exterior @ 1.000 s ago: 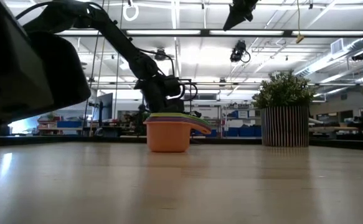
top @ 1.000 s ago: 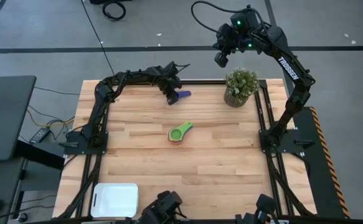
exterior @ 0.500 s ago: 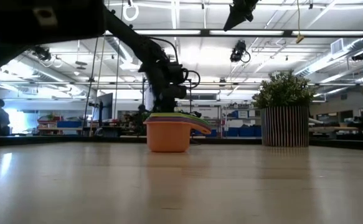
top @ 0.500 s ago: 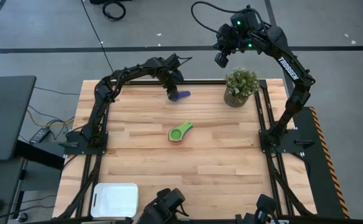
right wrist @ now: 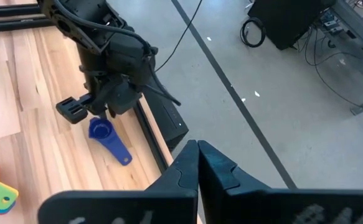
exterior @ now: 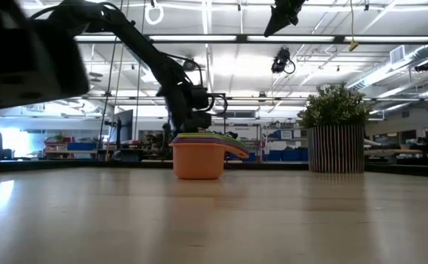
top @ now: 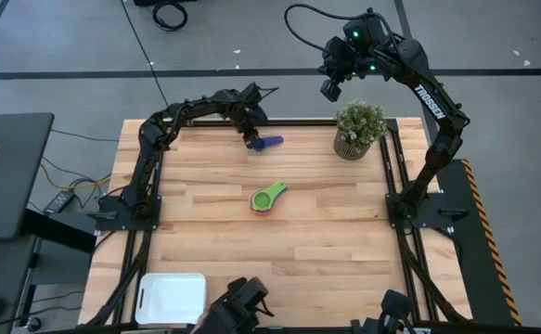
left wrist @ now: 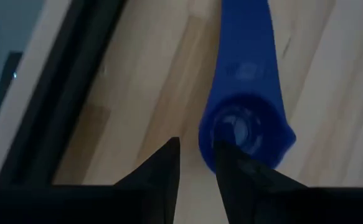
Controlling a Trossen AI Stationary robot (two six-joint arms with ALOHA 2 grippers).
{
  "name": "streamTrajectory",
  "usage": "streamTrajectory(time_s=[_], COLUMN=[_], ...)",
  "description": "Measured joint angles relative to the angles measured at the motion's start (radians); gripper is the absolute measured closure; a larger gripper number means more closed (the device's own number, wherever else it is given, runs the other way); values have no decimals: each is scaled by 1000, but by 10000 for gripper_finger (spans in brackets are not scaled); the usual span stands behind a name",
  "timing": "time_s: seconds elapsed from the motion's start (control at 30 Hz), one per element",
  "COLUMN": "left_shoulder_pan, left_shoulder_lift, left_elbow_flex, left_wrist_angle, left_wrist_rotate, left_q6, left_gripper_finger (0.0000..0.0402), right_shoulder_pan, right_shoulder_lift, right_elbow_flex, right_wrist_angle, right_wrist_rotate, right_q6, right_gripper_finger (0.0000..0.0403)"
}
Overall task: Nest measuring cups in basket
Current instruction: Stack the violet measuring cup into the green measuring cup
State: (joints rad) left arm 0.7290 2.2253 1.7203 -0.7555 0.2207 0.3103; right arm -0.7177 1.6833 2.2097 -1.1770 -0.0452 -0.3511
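Note:
The bright blue measuring cup [top: 270, 142] [left wrist: 246, 127] sits on the table near its far edge, handle toward the right. My left gripper [top: 252, 141] [left wrist: 197, 146] points down over it with a narrow gap between its fingers. The other cups stand nested in one stack [top: 268, 198] [exterior: 199, 158] at mid-table, green on top and orange at the bottom. The white basket [top: 171, 297] lies at the near left corner. My right gripper [top: 330, 89] [right wrist: 198, 149] hangs shut, high beyond the far edge. My left gripper comes from above at the blue cup's rim [left wrist: 203, 134], on the side away from the handle. One finger [left wrist: 237, 168] stands over the bowl and the other outside it. I cannot tell whether they touch the wall. The cup rests on the table.
A potted plant [top: 358, 128] [exterior: 336, 136] stands at the far right corner. A black frame rail [left wrist: 75, 93] runs along the far edge just behind the blue cup. Bare wood lies between the stack and the basket.
My left arm has drawn its forearm a little toward the far edge and tipped its gripper steeper over the blue cup. The cup has stayed about where it was.

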Motion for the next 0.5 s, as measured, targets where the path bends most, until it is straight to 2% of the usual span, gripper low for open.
streamTrajectory(time_s=[0.5], left_shoulder_pan=[-9], left_shoulder_lift=[59], left_elbow_flex=[4], left_wrist_angle=[24], left_wrist_rotate=[2], left_q6=[16], left_gripper_finger=[297], right_shoulder_pan=[-7], right_shoulder_lift=[0], right_elbow_flex=[0], right_wrist_angle=[-2], right_wrist_rotate=[3], right_q6=[0], right_gripper_finger=[398])
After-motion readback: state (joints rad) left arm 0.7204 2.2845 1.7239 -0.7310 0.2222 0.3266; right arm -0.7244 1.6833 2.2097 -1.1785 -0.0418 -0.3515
